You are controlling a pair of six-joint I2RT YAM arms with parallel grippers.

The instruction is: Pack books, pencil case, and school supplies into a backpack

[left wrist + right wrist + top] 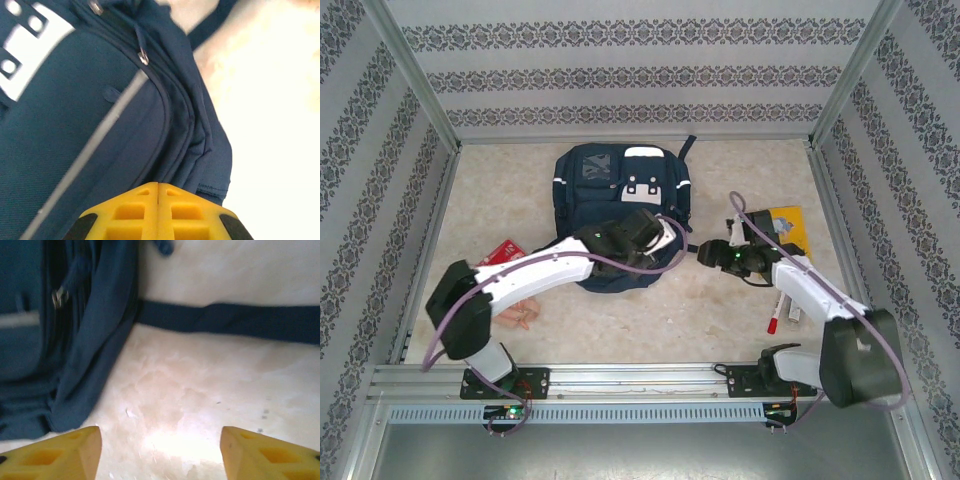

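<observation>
Step, judged: opening the backpack (610,180), mid-counter (720,320).
Left claw (158,186): shut at its edge; pinching fabric, cannot tell.
Right claw (160,432): apart, empty.
Book (788,222), marker (775,315), pencil case (525,312): outside.
Next: zip pull (143,56).

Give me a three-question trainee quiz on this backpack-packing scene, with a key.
1. True or false: the left claw is shut at the backpack's edge.
2. The yellow book lies: A) on top of the backpack, B) on the table to the right of the backpack, C) inside the backpack.
3. Fill in: the right claw's fingers stand ____.
Key: 1 true; 2 B; 3 apart.
</observation>
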